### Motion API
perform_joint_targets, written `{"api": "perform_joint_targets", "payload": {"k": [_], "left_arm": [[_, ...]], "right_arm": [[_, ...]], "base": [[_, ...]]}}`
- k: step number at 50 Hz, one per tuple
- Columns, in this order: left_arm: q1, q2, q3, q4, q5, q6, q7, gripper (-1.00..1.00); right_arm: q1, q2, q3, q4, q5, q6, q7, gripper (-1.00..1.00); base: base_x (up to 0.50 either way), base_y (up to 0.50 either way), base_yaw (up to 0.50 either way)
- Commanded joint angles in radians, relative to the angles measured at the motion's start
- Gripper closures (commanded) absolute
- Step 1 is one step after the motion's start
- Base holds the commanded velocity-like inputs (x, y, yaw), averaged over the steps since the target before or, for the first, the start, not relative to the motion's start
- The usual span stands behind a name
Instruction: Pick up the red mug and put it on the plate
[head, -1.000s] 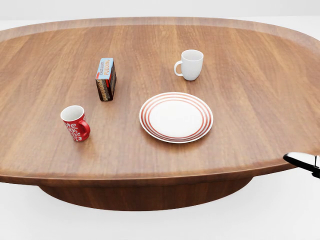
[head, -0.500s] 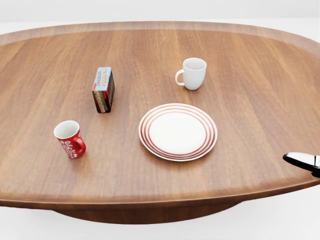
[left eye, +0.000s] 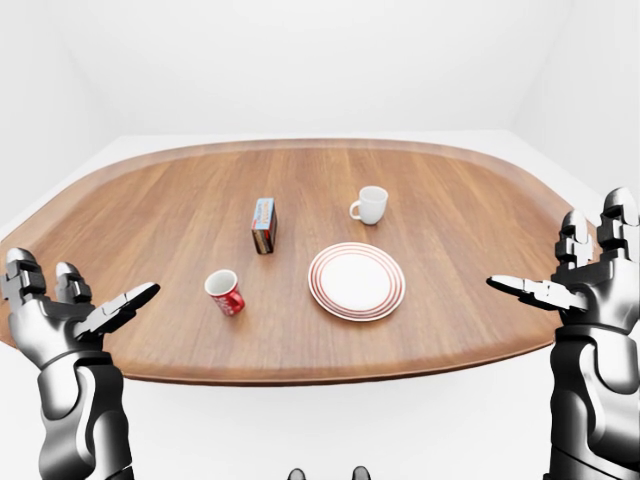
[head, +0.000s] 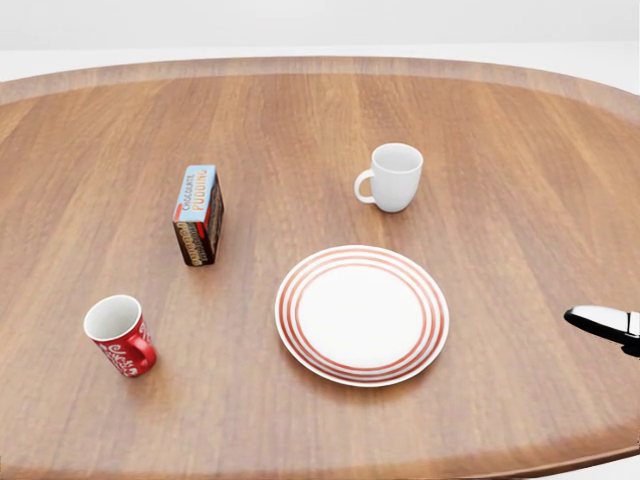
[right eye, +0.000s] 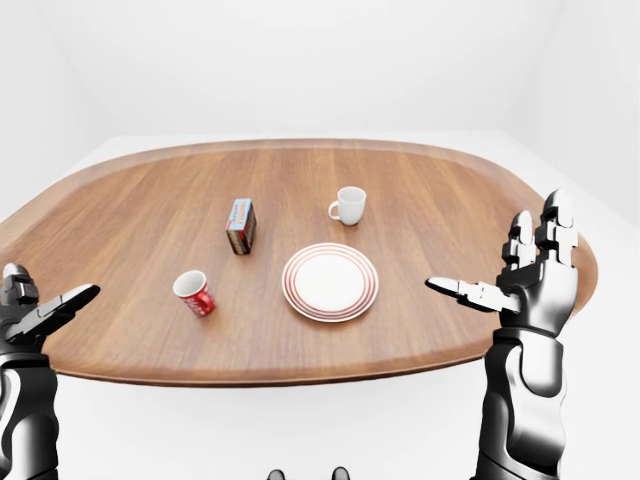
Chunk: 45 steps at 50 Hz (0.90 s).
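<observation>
Red mug (head: 120, 334) stood upright on the wooden counter (head: 500, 120), left of the plate (head: 362, 314) in the head view. Probably rigid, light, glazed and slippery; grip around its body. Both left hand (left eye: 62, 312) and right hand (left eye: 580, 275) hovered spread, empty.

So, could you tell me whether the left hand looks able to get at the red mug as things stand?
Probably yes: the left hand is open at the table's edge, and only bare table lies between it and the red mug.
</observation>
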Motion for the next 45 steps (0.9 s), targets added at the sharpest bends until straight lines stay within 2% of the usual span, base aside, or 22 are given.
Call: {"api": "perform_joint_targets", "payload": {"k": [1,42,45], "left_arm": [[-0.004,0.002,-0.002,0.018,0.002,0.000,-0.005,-1.00],[0.003,-0.003,-0.003,-0.009,0.000,0.000,0.002,-1.00],[0.002,-0.003,-0.003,-0.005,0.001,0.000,0.001,-1.00]], "right_arm": [[0.000,0.002,0.003,0.002,-0.003,0.000,0.001,-1.00],[-0.001,0.000,0.002,0.009,-0.008,0.000,0.002,-1.00],[0.004,0.003,-0.005,0.008,0.001,0.000,-0.003,-1.00]], "base": [[0.33,0.00,0.00],[0.34,0.00,0.00],[0.00,0.00,0.00]]}}
